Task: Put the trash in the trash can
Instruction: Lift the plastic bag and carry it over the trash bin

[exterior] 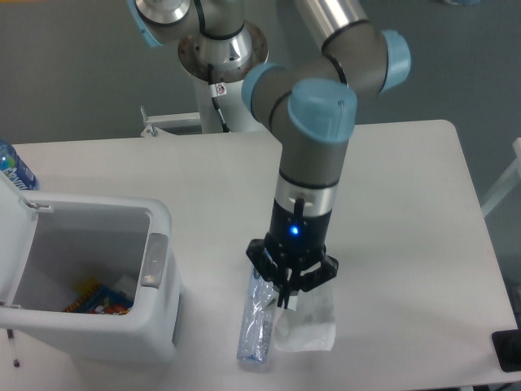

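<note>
Worktop [407,212]: white, carries everything. Trash can [159,326] sits at its left front, white, rounded corners, lid [15,191] swung open to the left, grey latch tab [155,261] on the right wall; colourful wrappers [98,297] in the bottom.

Arm reaches down at centre front, hand [289,297] pointing down at a slant, blue light lit on the wrist. Fingers look closed on the top edge of the pouch [309,322]. The grip point is dark, so not fully certain.

Pouch: small, translucent white, crinkled, hanging below the hand, lower edge well clear of the worktop.

Water bottle [256,322]: slim, clear, pale blue tint, lying flat just left of the pouch, overlapping it in view. Long axis runs front-to-back; its upper end is hidden behind the hand.

Blue-label bottle [12,167] at far left edge, behind the lid.
</note>
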Available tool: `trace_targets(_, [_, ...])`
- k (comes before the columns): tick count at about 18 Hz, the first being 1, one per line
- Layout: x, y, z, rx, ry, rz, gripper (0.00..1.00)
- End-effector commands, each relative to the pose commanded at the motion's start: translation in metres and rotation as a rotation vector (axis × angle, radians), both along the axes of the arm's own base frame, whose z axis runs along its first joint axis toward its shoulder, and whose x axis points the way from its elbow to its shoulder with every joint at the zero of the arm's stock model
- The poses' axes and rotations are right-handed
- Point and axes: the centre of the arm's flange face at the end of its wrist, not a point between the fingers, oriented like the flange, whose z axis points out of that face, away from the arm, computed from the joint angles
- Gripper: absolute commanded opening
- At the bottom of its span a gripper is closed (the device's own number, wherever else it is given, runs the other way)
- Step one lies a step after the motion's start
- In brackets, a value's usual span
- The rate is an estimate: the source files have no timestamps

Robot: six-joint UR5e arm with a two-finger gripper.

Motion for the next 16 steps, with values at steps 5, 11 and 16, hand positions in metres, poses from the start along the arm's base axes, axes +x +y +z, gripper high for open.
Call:
trace_targets(5, [0.030,0.023,0.051,0.110,-0.017,-0.028,0.00])
trace_targets(11, [0.070,0.024,0.088,0.221,-0.074,-0.120,0.00])
trace_targets(16, [0.117,0.031,0.100,0.230,-0.095,-0.160,0.00])
